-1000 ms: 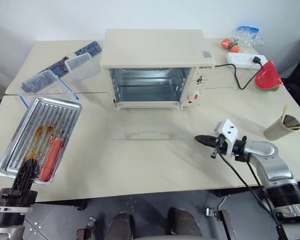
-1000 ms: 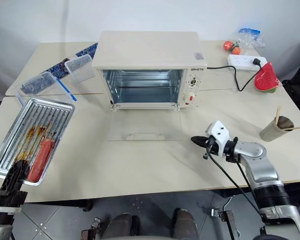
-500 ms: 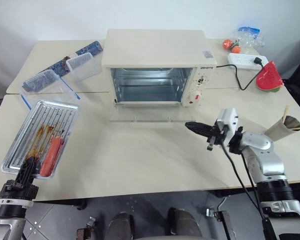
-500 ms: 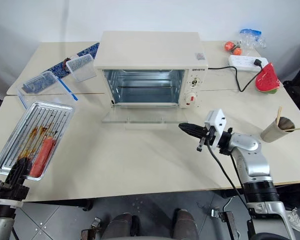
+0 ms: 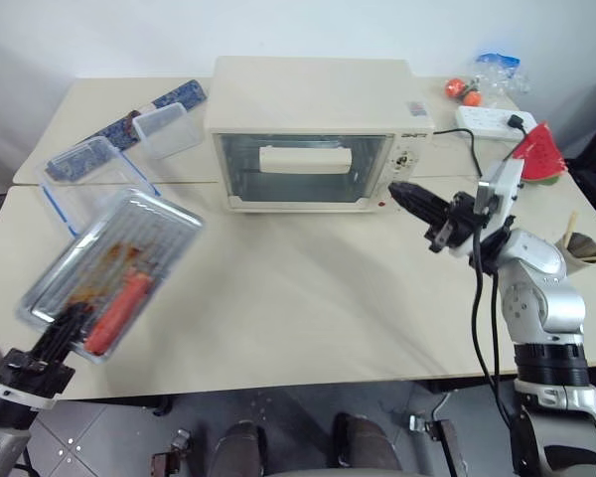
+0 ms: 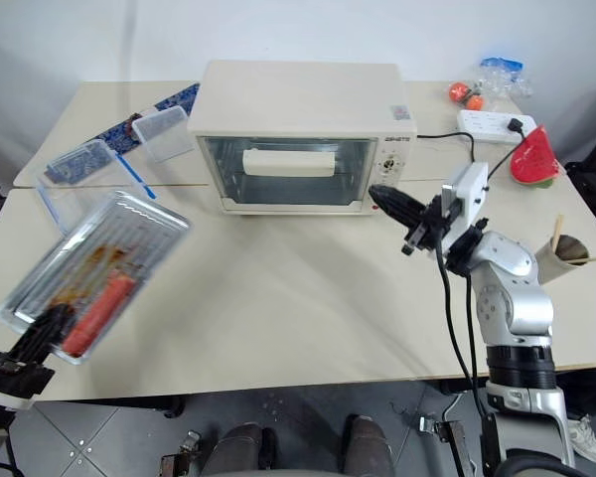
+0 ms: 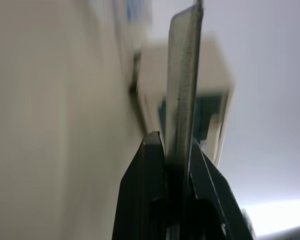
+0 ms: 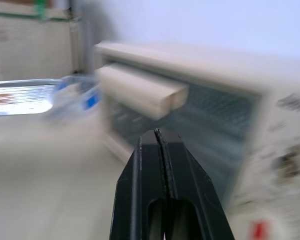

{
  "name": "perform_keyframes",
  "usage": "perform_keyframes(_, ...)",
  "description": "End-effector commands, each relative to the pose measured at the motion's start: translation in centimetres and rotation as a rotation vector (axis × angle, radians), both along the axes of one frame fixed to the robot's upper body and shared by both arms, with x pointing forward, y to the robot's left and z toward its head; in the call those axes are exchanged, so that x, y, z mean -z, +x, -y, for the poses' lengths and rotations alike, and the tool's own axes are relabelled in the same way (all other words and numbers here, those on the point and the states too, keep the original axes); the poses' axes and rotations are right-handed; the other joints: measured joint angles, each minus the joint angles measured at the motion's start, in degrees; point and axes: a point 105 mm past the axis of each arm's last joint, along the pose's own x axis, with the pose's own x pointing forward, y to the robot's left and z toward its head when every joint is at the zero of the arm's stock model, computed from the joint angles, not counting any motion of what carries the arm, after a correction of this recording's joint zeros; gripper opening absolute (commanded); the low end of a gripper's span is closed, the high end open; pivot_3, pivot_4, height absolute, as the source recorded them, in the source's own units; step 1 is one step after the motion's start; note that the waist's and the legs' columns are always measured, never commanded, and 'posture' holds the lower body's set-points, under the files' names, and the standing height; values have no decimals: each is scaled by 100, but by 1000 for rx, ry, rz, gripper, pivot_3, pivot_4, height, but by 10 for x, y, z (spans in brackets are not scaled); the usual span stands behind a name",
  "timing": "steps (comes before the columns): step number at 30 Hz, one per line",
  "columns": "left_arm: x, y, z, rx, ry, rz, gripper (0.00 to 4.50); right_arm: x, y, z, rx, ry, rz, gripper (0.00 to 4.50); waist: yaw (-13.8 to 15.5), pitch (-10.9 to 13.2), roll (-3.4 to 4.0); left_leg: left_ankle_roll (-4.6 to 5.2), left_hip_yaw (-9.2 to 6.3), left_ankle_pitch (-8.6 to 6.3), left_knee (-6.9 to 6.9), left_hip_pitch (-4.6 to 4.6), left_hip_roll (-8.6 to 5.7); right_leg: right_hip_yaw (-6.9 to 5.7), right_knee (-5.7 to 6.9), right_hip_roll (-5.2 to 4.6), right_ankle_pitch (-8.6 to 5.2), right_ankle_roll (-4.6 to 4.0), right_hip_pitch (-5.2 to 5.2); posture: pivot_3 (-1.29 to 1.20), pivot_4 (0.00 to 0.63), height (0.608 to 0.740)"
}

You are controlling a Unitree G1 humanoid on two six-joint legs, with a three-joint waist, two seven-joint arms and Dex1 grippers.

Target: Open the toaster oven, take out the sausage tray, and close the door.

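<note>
At the back middle of the bench (image 5: 308, 298), the toaster oven (image 5: 313, 129) is seen with the door (image 5: 306, 169) shut upright against its front, the cream bar handle (image 5: 303, 159) lying across the glass. Just beside the oven's control panel (image 5: 407, 169), on the robot's right, the right pincer (image 5: 409, 195) is held above the bench with its two black fingers pressed together and nothing between them; whether its tip touches the oven cannot be told. On the robot's left, near the front edge, the sausage tray (image 5: 114, 263) is pinched at its near rim by the left pincer (image 5: 65, 328), whose fingers are clamped on the metal edge, as is seen in the left wrist view. One red sausage (image 5: 119, 303) is carried on the tray's ribbed, grease-stained bottom. Clear plastic containers (image 5: 84, 159) are placed at the back left, and a white power strip (image 5: 492, 119) and a watermelon slice (image 5: 536, 154) at the back right.
</note>
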Motion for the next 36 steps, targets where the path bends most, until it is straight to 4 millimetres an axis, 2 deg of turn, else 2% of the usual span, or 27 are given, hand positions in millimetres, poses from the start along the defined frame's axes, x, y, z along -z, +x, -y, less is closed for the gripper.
perform_keyframes(1, -2, 10, 32, 208, 10, -18, 0, -5, -30, 6, -110, -40, -17, 184, 21, 1, 2, 0, 1, -1, 0, 1, 0, 0, -2, 0, 0, 0, 0, 0, 150, 740)
perform_keyframes(3, -2, 20, 45, 288, 15, -28, 0, 2, -42, 6, -138, -95, -25, 573, 10, 1, 1, 0, 2, 0, -1, 1, 2, 0, -4, 2, 0, 0, 0, 0, 150, 740)
perform_keyframes(6, -1, 32, 63, 390, 30, -49, 0, 12, -56, 5, -172, -142, -36, 1396, -6, 0, 2, -4, 5, 2, -1, 2, 4, 0, -1, 5, 0, -1, 0, 0, 150, 740)
perform_keyframes(9, 0, 49, 90, 505, 44, -65, 0, 24, -72, 7, -182, -183, -50, 2333, -18, 0, 2, -5, 11, 2, -8, 5, 3, 3, 0, 4, 0, 0, -1, 0, 150, 740)
perform_keyframes(10, 1, 54, 98, 530, 51, -74, 0, 27, -76, 9, -177, -195, -49, 2567, 4, 0, 2, -5, 10, 2, -8, 6, 2, 3, -2, 4, 0, 0, 0, 0, 150, 740)
perform_keyframes(15, 10, 81, 131, 638, 138, -128, 0, 39, -84, 21, -61, -258, 28, 4283, 81, 0, 1, -6, 17, 5, -6, 9, 0, 6, -2, 4, 1, 2, 0, 0, 150, 740)
perform_keyframes(16, 12, 85, 137, 664, 162, -137, 0, 39, -87, 23, -45, -240, 46, 4485, 94, -1, 0, -5, 19, 7, -6, 10, -1, 7, -3, 4, 1, 2, 1, 0, 150, 740)
perform_keyframes(19, 18, 97, 152, 699, 201, -156, 0, 45, -100, 26, -84, -210, -42, 4485, 114, -2, 2, -5, 24, 8, -6, 11, -4, 9, -5, 4, 1, 3, 3, 0, 150, 740)
perform_keyframes(24, 21, 108, 174, 760, 245, -162, 0, 49, -113, 26, -93, -220, -77, 4485, 146, -4, 6, -1, 23, 11, -5, 22, -6, 10, -6, 4, 2, 4, 17, 0, 150, 740)
perform_keyframes(29, 26, 109, 189, 828, 262, -177, 0, 50, -116, 29, -57, -218, -86, 4485, 210, -5, 7, 2, 18, 8, -10, 83, -7, 6, -31, 4, 2, 4, 92, 0, 150, 740)
perform_keyframes(33, 35, 115, 203, 839, 277, -205, 0, 49, -116, 29, -40, -218, -82, 4485, 305, -10, 16, 2, 13, 7, -10, 85, -9, 6, -36, 3, 2, 5, 100, 0, 150, 740)
perform_keyframes(36, 39, 118, 205, 835, 301, -216, 0, 48, -116, 29, -38, -218, -80, 4485, 355, -22, 36, 5, 11, 7, -9, 88, -12, 5, -44, 2, 6, 9, 108, 0, 150, 740)
